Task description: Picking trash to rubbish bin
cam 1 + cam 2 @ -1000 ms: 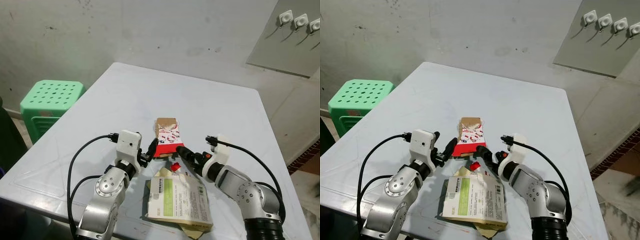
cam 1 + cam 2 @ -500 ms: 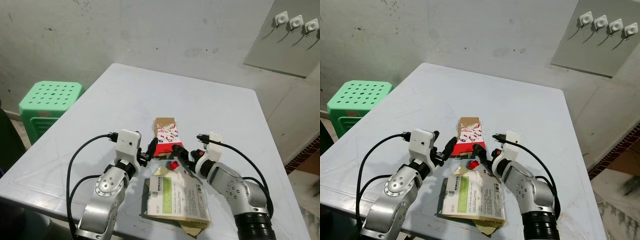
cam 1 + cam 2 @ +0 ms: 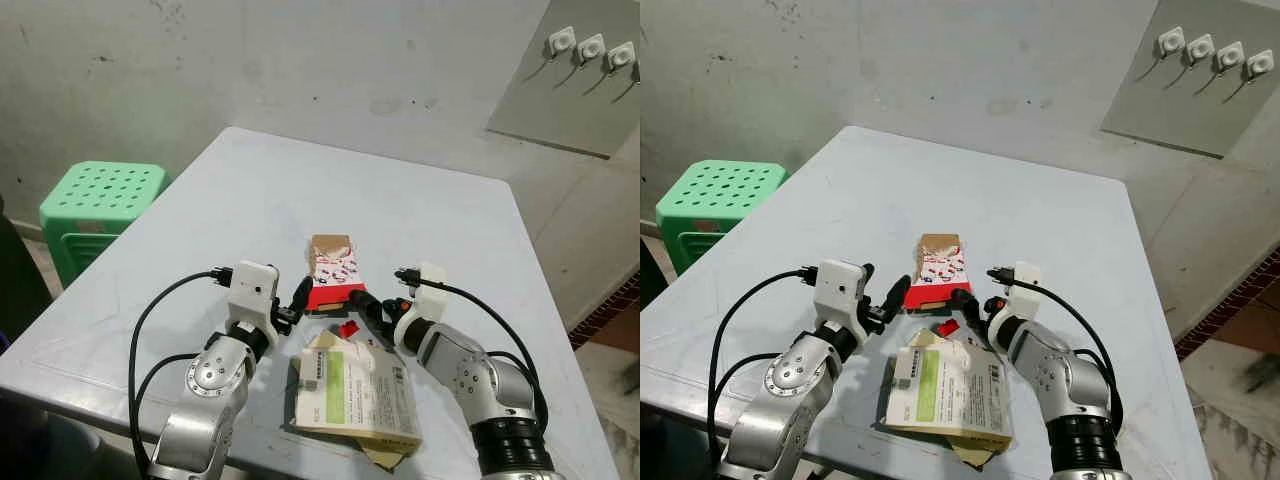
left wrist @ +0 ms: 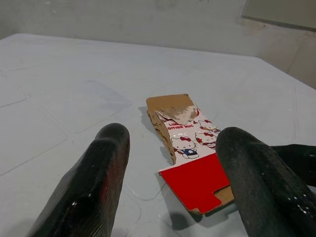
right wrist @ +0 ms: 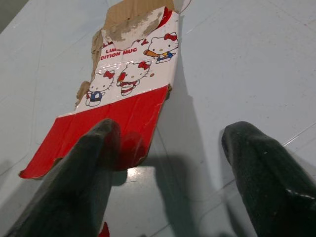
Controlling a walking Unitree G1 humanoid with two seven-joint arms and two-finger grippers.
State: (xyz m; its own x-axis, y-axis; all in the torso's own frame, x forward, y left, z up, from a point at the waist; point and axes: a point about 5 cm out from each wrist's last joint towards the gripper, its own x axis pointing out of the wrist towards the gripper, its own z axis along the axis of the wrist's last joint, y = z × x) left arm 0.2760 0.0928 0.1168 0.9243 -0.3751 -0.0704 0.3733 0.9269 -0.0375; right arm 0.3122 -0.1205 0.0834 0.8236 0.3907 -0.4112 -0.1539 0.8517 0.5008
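flattened carton [image 3: 333, 273]: lying flat on the white table [image 3: 420, 230], dead centre, with its torn brown end at 12 o'clock and its red end at 6, right between your two grippers.
how it'll handle: looks like thin cardboard, so I'd guess light and bendy, and it'll probably slide on that slick top. You'd do best pinching the red end, since it lifts off the table a bit.
left gripper [image 3: 298, 298]: spread wide, nothing in it, sitting at about 7 o'clock of the carton and just short of the red edge.
right gripper [image 3: 364, 304]: also spread wide and empty; one finger [image 5: 91, 168] touches or slightly overlaps the red corner, at about 5 o'clock.
other trash: a green-labelled packet [image 3: 356, 390] at 6 o'clock, nearest you.
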